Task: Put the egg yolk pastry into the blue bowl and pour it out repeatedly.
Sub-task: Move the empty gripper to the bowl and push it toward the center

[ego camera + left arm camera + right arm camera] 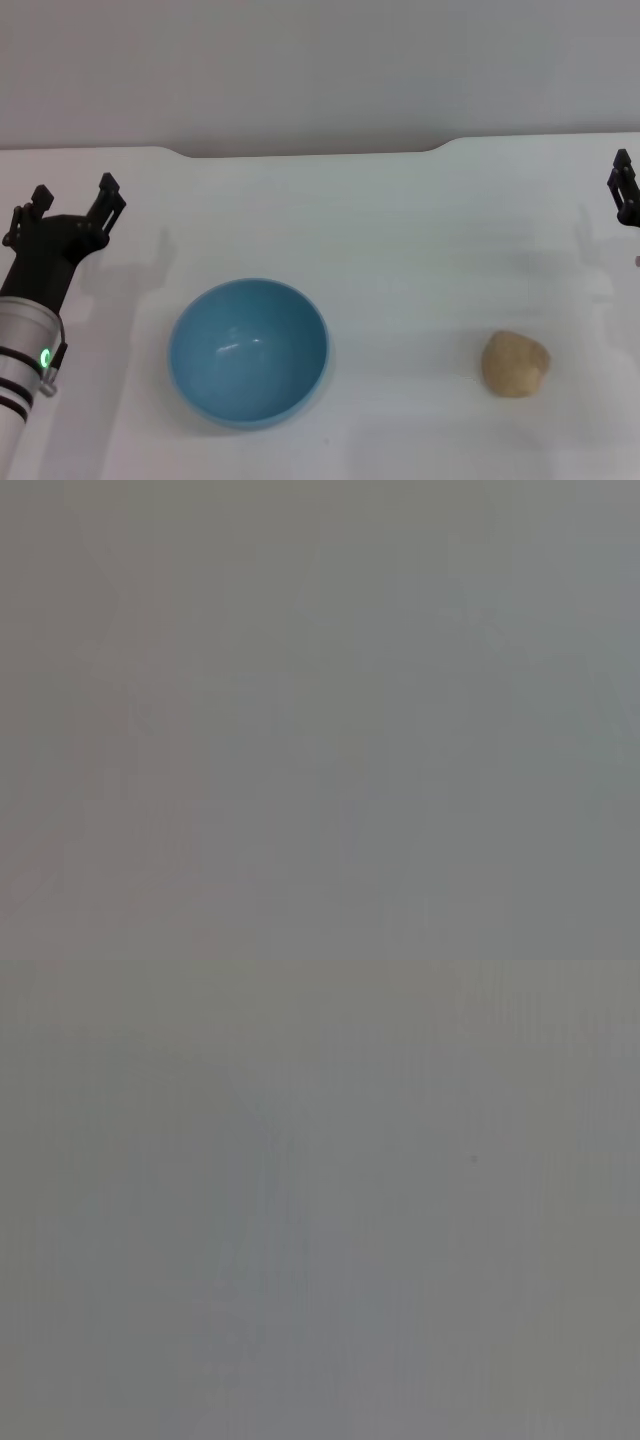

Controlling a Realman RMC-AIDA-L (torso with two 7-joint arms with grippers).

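Pastry (515, 364): one, lying on the table (400, 220), well right of the bowl, touched by neither gripper.
Bowl (249, 351): one, blue, upright, nothing inside.
Left gripper (74, 205): fingers spread apart, holding nothing, left of the bowl.
Right gripper (624, 190): at the right edge, mostly cut off; opening not discernible.

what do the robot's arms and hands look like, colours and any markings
The left hand is matte black with two blocky, notched fingers on a black wrist. Behind it the left arm is a silver-white tube with black rings and a small green light. Only a black sliver of the right hand shows at the edge of the head view. The wrist views show nothing.
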